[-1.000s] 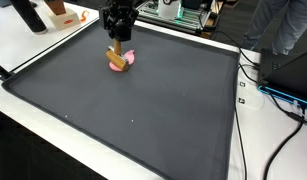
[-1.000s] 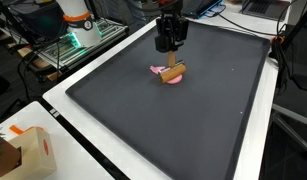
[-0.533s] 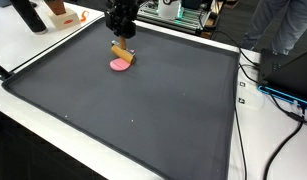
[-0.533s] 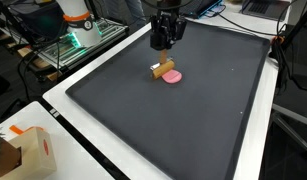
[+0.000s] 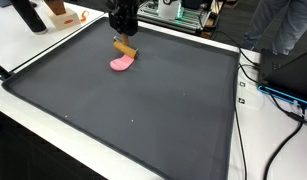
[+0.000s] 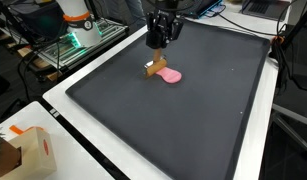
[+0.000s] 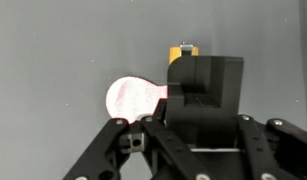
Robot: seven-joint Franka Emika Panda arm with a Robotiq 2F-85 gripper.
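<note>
**Wooden piece held over the dark mat, pink blob at its foot**

Closest in the wrist view is the gripper, its dark fingers filling the lower part of the picture. It is closed on the wooden piece, a short tan roller of which only the top end shows past one finger. In both exterior views the piece hangs tilted below the jaws, upper end pinched and lower end down by the mat.

Just beside that lower end lies a flat, rounded pink blob (whether it is joined to the wood or only touches it, I cannot tell). It rests on the dark mat, towards the far edge in an exterior view.

The mat covers most of a white worktop. Further out, a cardboard box sits on one worktop corner, and cables trail off beyond the mat's side.
</note>
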